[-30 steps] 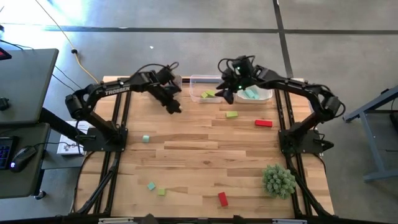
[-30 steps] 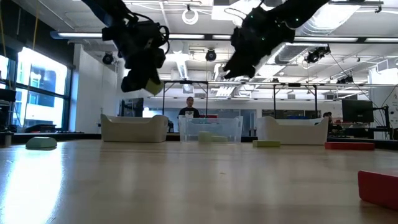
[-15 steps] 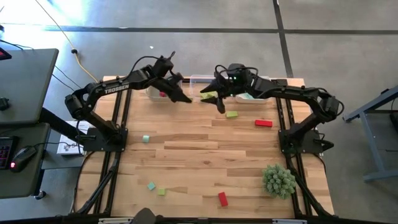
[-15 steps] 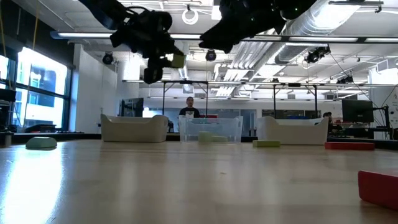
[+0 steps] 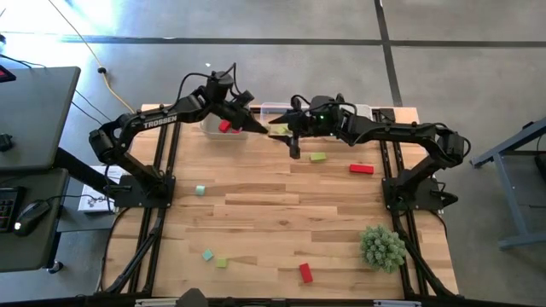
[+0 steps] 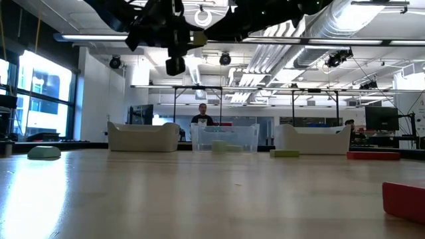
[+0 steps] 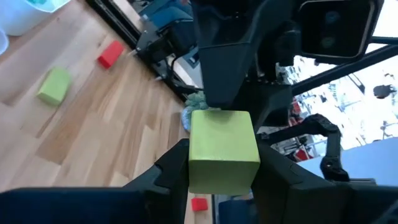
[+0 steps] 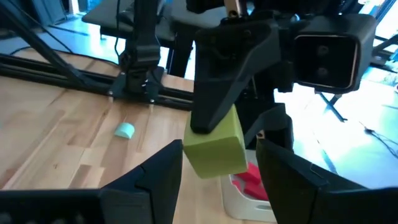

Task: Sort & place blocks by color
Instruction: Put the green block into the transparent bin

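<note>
I have both arms stretched high toward the table's far edge, the left gripper clamping a yellow-green block beside the clear bin, facing the right gripper with jaws spread around the same block.

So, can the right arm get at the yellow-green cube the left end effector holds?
Likely yes: the right end effector is open, its fingers either side of the yellow-green cube held by the left end effector.
</note>
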